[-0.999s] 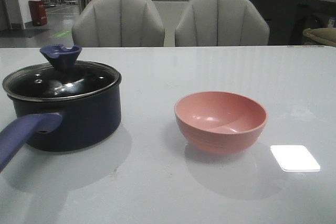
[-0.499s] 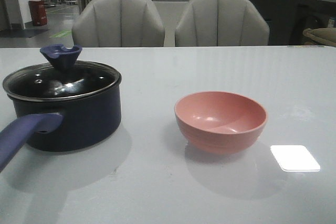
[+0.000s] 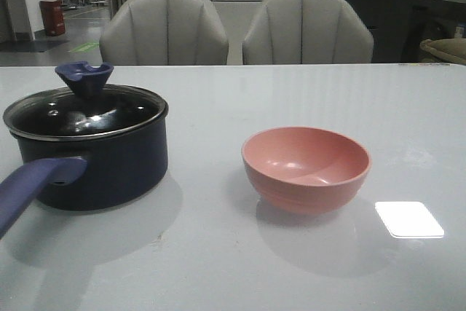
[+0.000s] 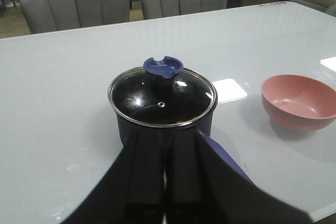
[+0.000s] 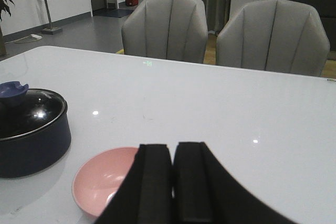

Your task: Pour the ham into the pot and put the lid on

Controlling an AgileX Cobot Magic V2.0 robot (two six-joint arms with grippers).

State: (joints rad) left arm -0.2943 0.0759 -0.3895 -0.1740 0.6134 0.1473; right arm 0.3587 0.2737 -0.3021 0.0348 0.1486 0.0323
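The dark navy pot (image 3: 102, 162) stands at the left of the table with its blue-purple handle (image 3: 33, 187) towards me. The glass lid (image 3: 86, 112) with its blue-purple knob (image 3: 84, 78) sits on the pot. The ham is hidden; no chunks show. The pink bowl (image 3: 306, 167) stands empty to the right of the pot. My left gripper (image 4: 166, 137) is shut and empty, held back from the pot (image 4: 163, 109). My right gripper (image 5: 173, 153) is shut and empty, held back from the bowl (image 5: 105, 179). Neither gripper shows in the front view.
Two grey chairs (image 3: 166, 28) (image 3: 307, 28) stand behind the table's far edge. A bright patch of reflected light (image 3: 408, 218) lies on the white table to the right of the bowl.
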